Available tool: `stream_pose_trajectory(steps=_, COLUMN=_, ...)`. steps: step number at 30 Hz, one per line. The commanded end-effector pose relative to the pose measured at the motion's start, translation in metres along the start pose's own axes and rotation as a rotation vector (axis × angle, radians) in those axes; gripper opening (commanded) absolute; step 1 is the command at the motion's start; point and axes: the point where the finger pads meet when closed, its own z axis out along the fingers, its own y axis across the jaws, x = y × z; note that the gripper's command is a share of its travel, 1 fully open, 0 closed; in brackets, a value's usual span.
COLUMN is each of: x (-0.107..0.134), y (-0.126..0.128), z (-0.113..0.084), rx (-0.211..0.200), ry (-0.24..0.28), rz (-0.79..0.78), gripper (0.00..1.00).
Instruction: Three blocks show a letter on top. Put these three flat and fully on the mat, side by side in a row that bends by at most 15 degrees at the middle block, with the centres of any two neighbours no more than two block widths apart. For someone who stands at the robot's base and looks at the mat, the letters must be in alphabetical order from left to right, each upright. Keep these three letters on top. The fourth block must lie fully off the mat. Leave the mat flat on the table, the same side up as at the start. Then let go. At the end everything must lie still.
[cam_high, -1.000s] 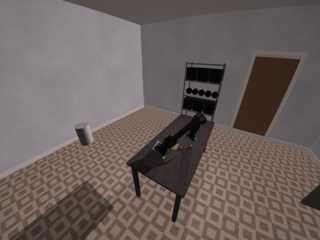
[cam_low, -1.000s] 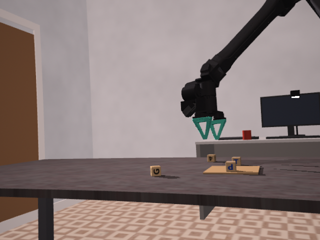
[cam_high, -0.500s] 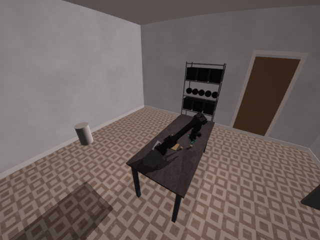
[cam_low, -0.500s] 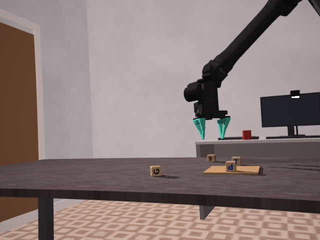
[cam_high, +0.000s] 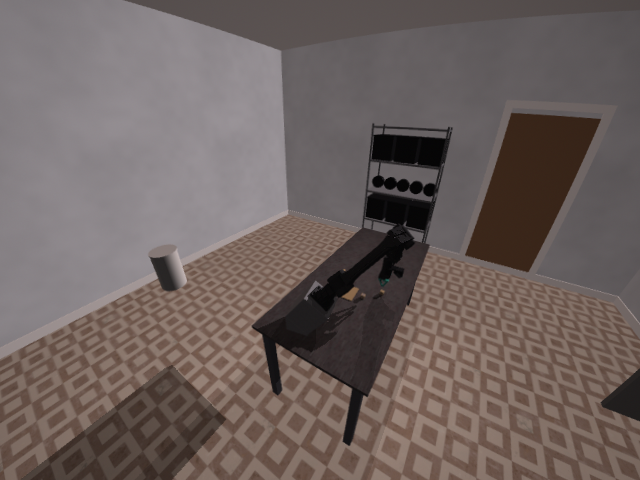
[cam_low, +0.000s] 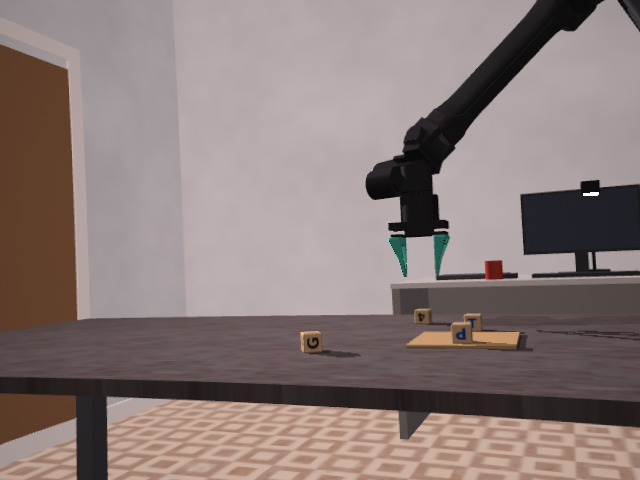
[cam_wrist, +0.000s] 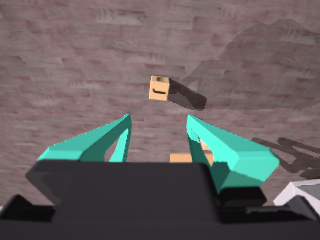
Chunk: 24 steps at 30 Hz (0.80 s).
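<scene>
A tan mat (cam_low: 463, 339) lies on the dark table. A block with a blue P on its side (cam_low: 461, 331) stands at the mat's near edge. A block marked T (cam_low: 472, 321) stands just behind it. A third block (cam_low: 422, 315) lies on the table beyond the mat. A block with a black G on its side (cam_low: 310, 341) lies alone to the left. My gripper (cam_low: 419, 255) hangs well above the table, open and empty. In the wrist view a lone block (cam_wrist: 159, 88) lies ahead of the fingers, and a strip of the mat (cam_wrist: 186, 157) shows between them.
A grey box-like object (cam_high: 305, 319) stands by the arm's base on the table. Behind the table, a desk carries a monitor (cam_low: 580, 219) and a red cup (cam_low: 493, 269). A shelf rack (cam_high: 406, 180) stands past the table's far end.
</scene>
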Motion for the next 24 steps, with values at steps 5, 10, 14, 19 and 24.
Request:
stream_pose_trajectory(steps=5, x=-0.0061, y=0.0009, z=-0.0072, rx=-0.005, ry=-0.020, rz=0.143, gripper=0.58)
stream_pose_trajectory(steps=10, x=-0.0060, y=0.0010, z=-0.0072, rx=-0.005, ry=-0.019, rz=0.143, gripper=0.58)
stream_pose_trajectory(steps=14, x=-0.0059, y=0.0010, z=-0.0072, rx=-0.005, ry=-0.019, rz=0.143, gripper=0.58)
stream_pose_trajectory(steps=19, x=-0.0059, y=0.0010, z=-0.0071, rx=-0.005, ry=-0.019, rz=0.138, gripper=0.58)
stream_pose_trajectory(steps=24, x=-0.0057, y=0.0002, z=-0.0023, rx=-0.003, ry=-0.019, rz=0.136, gripper=0.58)
